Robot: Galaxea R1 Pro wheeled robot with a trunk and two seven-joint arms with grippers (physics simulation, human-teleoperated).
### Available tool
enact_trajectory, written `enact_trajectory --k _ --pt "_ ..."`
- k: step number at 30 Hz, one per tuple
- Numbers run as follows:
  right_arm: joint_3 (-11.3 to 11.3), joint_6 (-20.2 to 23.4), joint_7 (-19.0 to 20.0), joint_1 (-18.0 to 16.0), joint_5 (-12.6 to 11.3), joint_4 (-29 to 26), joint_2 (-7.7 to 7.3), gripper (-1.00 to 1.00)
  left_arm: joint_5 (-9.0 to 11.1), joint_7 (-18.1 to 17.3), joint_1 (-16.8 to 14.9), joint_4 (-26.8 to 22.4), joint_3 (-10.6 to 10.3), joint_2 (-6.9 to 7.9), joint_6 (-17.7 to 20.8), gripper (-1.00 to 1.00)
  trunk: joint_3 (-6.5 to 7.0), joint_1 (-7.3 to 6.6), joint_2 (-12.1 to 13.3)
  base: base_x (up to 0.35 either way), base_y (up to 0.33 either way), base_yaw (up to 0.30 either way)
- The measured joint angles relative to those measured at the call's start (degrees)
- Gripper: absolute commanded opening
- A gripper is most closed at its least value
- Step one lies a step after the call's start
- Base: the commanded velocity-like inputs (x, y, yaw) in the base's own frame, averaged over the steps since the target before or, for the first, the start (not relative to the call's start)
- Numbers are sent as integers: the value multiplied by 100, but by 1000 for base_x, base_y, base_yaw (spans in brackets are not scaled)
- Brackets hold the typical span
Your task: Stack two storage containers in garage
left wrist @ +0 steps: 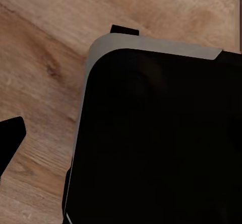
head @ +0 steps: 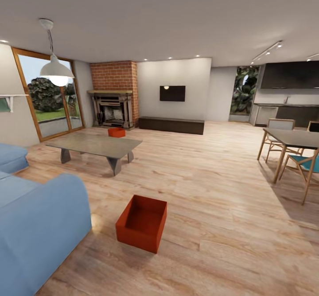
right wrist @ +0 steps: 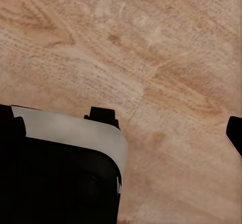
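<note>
Nearest us, one storage container sits open-topped on the light wood-plank floor, just beside the blue sofa. Farther off, past the low grey table, the second storage container rests on the floor before the brick fireplace. Both remain in the living room; we judge the task unstarted, with carrying and stacking all left. Wrist views show planks and dark robot body; we cannot tell either gripper's jaw state.
</note>
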Motion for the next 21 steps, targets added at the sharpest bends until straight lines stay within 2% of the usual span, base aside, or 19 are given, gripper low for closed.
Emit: enact_trajectory --k 16,21 --pt "-15 -8 -6 0 0 0 12 100 0 5 0 0 2 0 0 100 0 0 0 323 0 2" --pt "-15 -9 -26 0 0 0 12 100 0 3 0 0 3 0 0 100 0 0 0 323 0 172"
